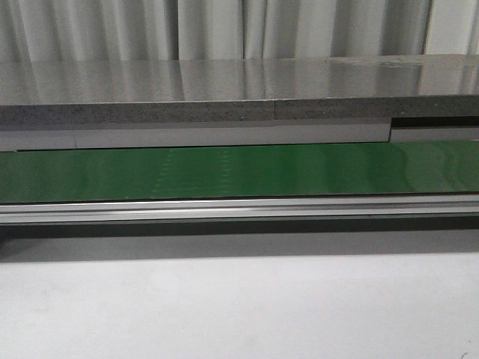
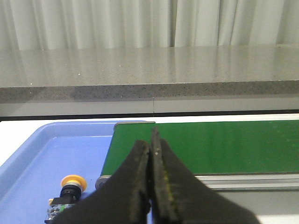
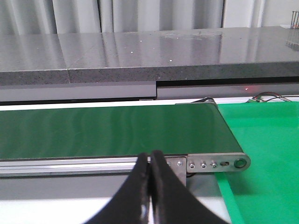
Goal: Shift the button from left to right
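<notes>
My left pincer (image 2: pixel 150 154): fingers pressed together, empty
My right pincer (image 3: pixel 150 161): likewise closed
Button (image 2: pixel 69 192): in blue tray (image 2: pixel 32 158), beside belt (image 2: pixel 210 144) end
Handling: likely light, rigid; grip boxy body, not slick cap

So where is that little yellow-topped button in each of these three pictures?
Front view: not in the picture; only the green belt shows.
Left wrist view: the button lies in the blue tray, beside the belt's end, near the shut left gripper.
Right wrist view: not in the picture; the shut right gripper faces the belt's other end.
Shared landmark: the green belt and the grey counter behind it.
</notes>
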`<action>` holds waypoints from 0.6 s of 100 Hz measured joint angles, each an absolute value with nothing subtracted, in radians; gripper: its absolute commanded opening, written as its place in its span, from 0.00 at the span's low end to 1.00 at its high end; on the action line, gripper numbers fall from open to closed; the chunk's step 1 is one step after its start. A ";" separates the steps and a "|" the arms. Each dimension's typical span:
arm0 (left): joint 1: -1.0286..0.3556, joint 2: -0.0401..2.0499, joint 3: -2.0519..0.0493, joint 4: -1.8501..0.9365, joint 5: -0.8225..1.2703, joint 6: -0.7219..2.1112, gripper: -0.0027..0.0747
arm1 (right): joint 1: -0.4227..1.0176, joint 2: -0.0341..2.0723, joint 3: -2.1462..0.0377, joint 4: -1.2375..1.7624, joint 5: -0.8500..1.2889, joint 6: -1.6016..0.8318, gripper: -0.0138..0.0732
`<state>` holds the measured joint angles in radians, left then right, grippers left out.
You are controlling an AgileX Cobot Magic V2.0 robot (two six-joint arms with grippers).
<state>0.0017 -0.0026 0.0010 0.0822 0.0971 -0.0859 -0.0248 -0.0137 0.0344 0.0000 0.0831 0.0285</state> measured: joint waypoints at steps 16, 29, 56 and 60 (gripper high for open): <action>0.002 -0.003 0.001 0.082 0.097 -0.086 0.01 | -0.025 -0.014 0.034 0.000 0.083 0.029 0.08; 0.002 -0.003 0.001 0.082 0.097 -0.086 0.01 | -0.025 -0.014 0.034 0.000 0.083 0.029 0.08; 0.002 -0.003 0.001 0.062 0.097 -0.086 0.01 | -0.025 -0.014 0.034 0.000 0.083 0.029 0.08; 0.002 -0.003 -0.001 0.048 0.099 -0.086 0.01 | -0.025 -0.014 0.034 0.000 0.083 0.029 0.08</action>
<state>0.0017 -0.0026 -0.0011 0.0480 0.0990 -0.0859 -0.0248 -0.0137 0.0344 0.0000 0.0831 0.0285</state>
